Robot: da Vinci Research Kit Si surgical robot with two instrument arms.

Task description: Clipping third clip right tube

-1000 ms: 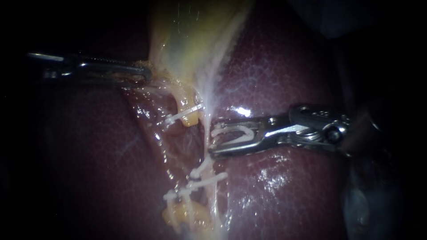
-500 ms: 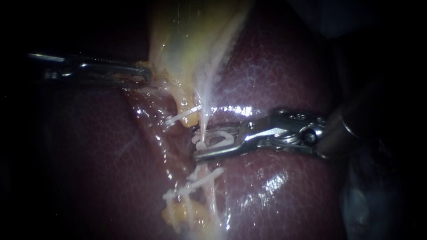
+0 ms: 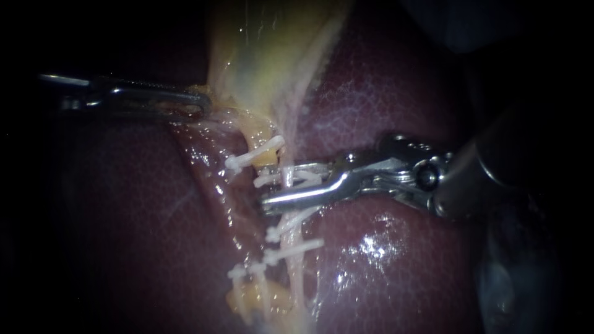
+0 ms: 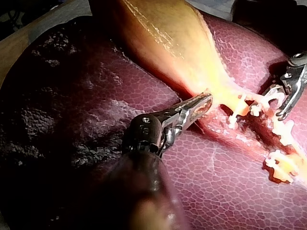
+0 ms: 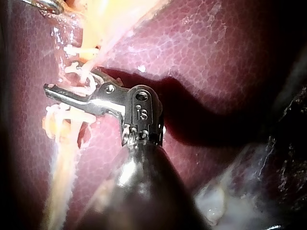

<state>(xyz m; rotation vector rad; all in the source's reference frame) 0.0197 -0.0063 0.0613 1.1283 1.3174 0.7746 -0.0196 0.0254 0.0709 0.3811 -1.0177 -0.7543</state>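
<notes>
As our right instrument point(image 3: 270, 189) has slid across the tube point(image 3: 288, 147), its jaws pinch a clip point(image 3: 267, 180) around it, likely mid-firing; left instrument point(image 3: 201, 105) jaws clamp gallbladder point(image 3: 266, 62).

Pale right tube with white clips

The thin whitish right tube point(image 3: 289, 136) runs far-to-near over the dark red liver point(image 3: 383, 99). One white plastic clip point(image 3: 291, 177) crosses it between the right instrument's point(image 3: 267, 188) jaws, with two more white clips point(image 3: 296, 248) nearer.
</notes>
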